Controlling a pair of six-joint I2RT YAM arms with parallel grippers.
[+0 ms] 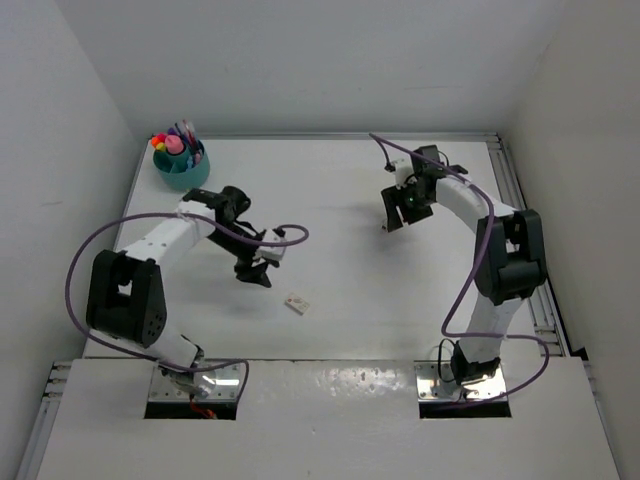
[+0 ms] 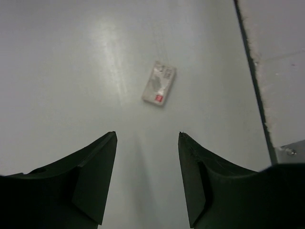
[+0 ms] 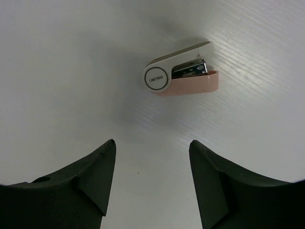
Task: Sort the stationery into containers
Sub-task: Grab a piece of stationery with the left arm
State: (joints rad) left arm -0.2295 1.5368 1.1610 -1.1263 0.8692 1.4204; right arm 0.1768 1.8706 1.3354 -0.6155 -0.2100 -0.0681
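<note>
Your left hand [image 2: 147, 137], spread, hangs near a white eraser [image 2: 159, 89] on the counter [image 2: 57, 71]; your right hand [image 3: 152, 143], also spread, near a pink-and-white stapler [image 3: 181, 75], clear only in its wrist view; overhead alone shows the teal cup [image 1: 182, 172], far left.

Cup [image 1: 181, 170] contents, far beyond left pincer [image 1: 258, 272], too small to tell apart. Eraser [image 2: 159, 89] label ahead of it unreadable. Stapler [image 3: 181, 75] just ahead of right pincer [image 1: 392, 218] barely visible from above. Wrist views crop both pincers at bottom edge.
</note>
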